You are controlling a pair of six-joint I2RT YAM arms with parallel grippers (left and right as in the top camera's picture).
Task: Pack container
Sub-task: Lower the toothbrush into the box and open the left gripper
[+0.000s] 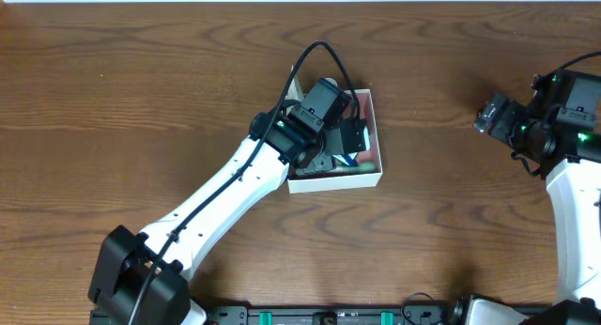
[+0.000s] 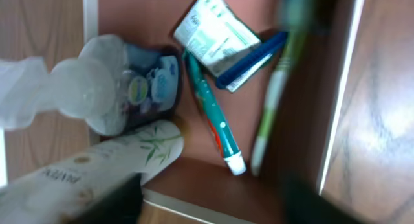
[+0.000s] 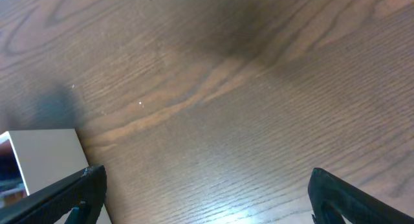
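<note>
The container (image 1: 338, 182) is a shallow white-walled box with a pinkish-brown inside (image 2: 200, 182), at the table's middle. My left gripper (image 1: 349, 135) hovers over it, open and empty, its dark fingers at the bottom of the left wrist view (image 2: 213, 208). Inside lie a white bottle (image 2: 97, 169), a dark blue jar with a clear cap (image 2: 142, 88), a teal tube (image 2: 210, 114), a white packet (image 2: 210, 33), a blue razor (image 2: 253, 59) and a blurred green toothbrush (image 2: 270, 114). My right gripper (image 1: 488, 114) is open and empty over bare table (image 3: 207, 198), far right of the box.
The wooden table (image 1: 141, 100) surrounds the box. The box's white outer wall (image 3: 45, 159) shows at the lower left of the right wrist view. The left arm (image 1: 225, 193) crosses from the front left and covers much of the box from above.
</note>
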